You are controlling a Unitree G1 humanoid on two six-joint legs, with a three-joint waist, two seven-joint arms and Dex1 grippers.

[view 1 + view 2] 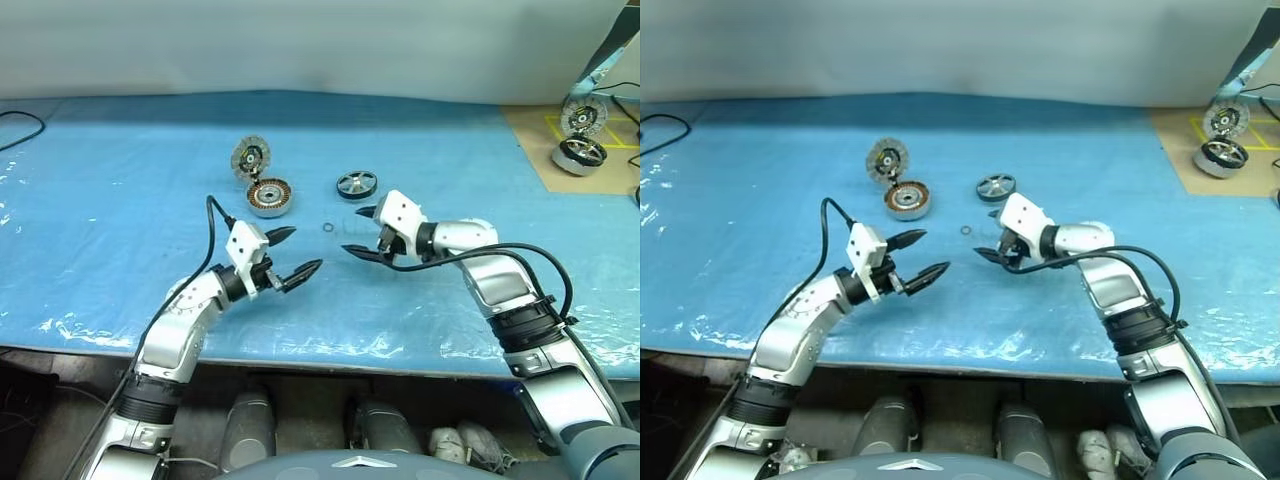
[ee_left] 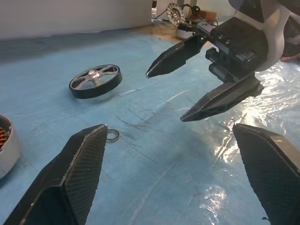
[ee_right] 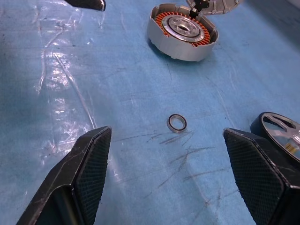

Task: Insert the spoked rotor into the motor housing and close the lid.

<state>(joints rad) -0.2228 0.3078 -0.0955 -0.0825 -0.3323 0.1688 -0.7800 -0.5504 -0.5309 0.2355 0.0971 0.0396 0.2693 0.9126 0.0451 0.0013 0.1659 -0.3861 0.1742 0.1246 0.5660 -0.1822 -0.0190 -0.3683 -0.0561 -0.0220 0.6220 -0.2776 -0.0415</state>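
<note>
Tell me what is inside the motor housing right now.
The motor housing holds a ring of copper-coloured windings around a pale metal centre. No rotor is in it. Its near wall hides the floor beneath the windings.

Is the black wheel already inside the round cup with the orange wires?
No, the spoked rotor lies on the blue table cover, apart from the open motor housing.
</note>
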